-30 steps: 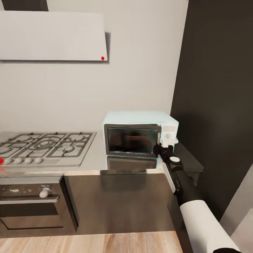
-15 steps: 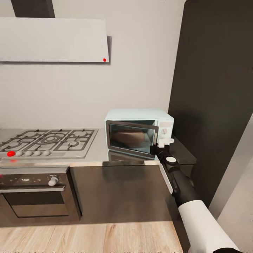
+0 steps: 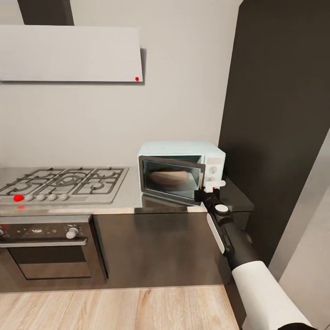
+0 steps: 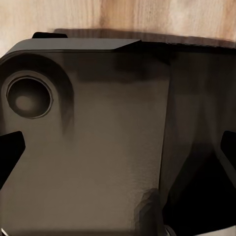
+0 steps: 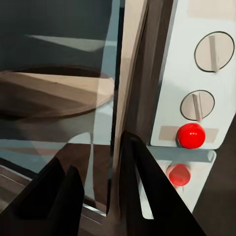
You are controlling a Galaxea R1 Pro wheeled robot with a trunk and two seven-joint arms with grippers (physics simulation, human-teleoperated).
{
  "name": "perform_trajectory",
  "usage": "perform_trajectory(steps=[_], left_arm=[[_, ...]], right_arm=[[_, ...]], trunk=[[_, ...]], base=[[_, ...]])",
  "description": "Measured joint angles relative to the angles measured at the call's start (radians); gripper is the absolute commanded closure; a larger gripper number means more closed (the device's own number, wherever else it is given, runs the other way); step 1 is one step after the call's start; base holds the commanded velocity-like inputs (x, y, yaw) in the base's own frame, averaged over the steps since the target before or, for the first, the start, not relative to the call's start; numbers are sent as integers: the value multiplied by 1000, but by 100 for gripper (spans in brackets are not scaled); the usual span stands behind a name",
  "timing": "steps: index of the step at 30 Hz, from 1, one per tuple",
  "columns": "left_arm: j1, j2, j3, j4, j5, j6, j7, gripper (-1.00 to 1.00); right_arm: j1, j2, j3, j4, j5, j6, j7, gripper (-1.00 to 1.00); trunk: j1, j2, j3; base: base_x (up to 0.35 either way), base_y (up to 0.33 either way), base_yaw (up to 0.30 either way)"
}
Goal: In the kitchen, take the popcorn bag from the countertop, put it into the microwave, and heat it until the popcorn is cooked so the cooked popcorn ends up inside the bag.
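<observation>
Right gripper (image 3: 207, 189) at microwave (image 3: 183, 149) door edge; door slightly ajar.

Microwave at centre right of head view, on countertop (image 3: 130, 201), against wall, beside tall dark cabinet (image 3: 279, 114). Glass door (image 3: 170, 178) swung out a little at edge nearest knob panel (image 3: 213, 169). Right gripper fingers (image 5: 142, 187) straddling free edge of door in right wrist view, one dark finger on each side of glass, open around door edge. Two knobs and red button (image 5: 191, 135) beside. Gas hob (image 3: 64, 181) at left, built-in oven (image 3: 46, 250) below, white hood (image 3: 68, 52) at upper left. Left gripper: state cannot be told; dark robot body (image 4: 98, 147) over wooden floor (image 4: 147, 14) in left wrist view. Popcorn bag not identifiable.
</observation>
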Motion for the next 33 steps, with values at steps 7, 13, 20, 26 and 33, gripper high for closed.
perform_trajectory(steps=[7,13,20,26,33], left_arm=[[0,0,0,0,0,0,0,-100],[0,0,0,0,0,0,0,-100],[0,0,1,0,0,0,0,-100],[0,0,0,-1,0,0,0,-100],[0,0,0,0,0,0,0,-100]], right_arm=[[0,-3,-71,0,11,7,3,-100],[0,-2,-90,1,7,2,6,-100],[0,-7,-90,0,7,2,21,-100],[28,-58,-86,-2,23,8,177,-100],[120,-145,-91,-1,20,3,253,-100]], trunk=[[0,0,0],[0,0,0],[0,0,0],[0,0,0],[0,0,0]], base=[[0,0,0],[0,0,0],[0,0,0],[0,0,0],[0,0,0]])
